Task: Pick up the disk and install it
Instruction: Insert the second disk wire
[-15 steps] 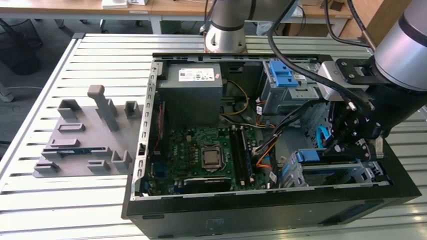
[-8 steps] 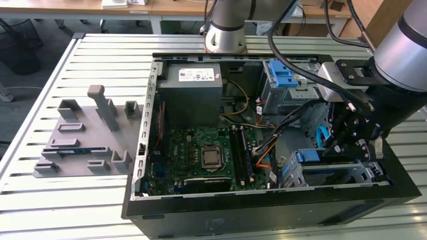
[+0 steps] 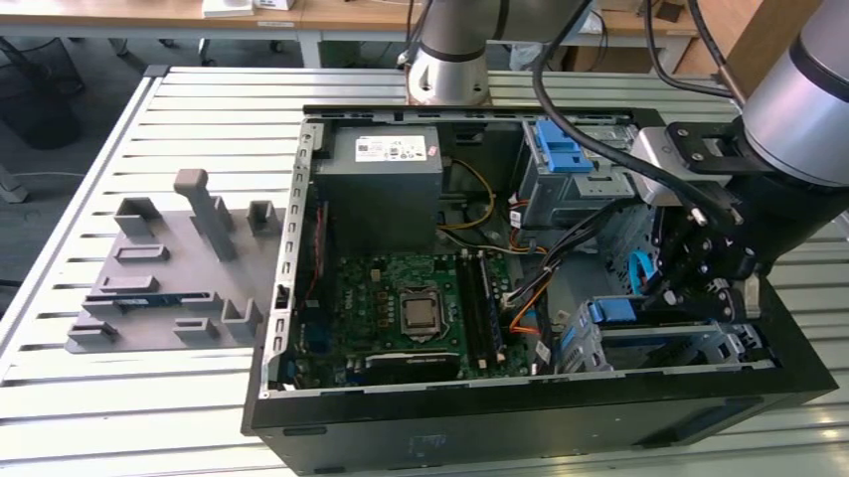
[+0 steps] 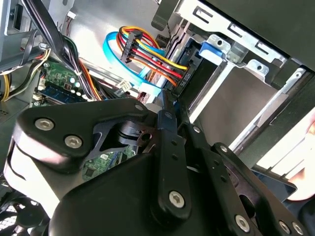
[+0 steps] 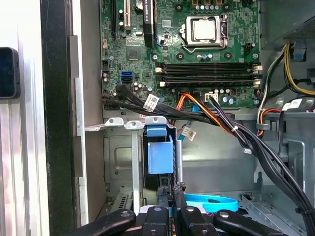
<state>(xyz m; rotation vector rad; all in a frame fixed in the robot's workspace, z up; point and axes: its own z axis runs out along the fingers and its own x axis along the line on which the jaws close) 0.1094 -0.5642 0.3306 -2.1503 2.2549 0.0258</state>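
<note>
Fingers [image 5: 171, 196] closed together, tips nearly meeting, with the disk's near end held between them; they sit inside the open case [image 3: 398, 422], on the blue-bracketed disk [image 5: 160, 155]. Disk stands seated in the drive cage [image 5: 120, 157] at the case's front corner, on the exterior view's right [image 3: 634, 313]. Blue data cable [image 5: 211, 202] lies by the fingertips; motherboard [image 5: 187, 49] beyond. Case rests on the slatted counter [image 3: 133, 397], grey fixture [image 3: 166, 273] well apart.

Matt black metal pincer [image 5: 170, 206]; smooth blue plastic bracket [image 5: 160, 155]; bare grey sheet-metal cage [image 5: 118, 162].
</note>
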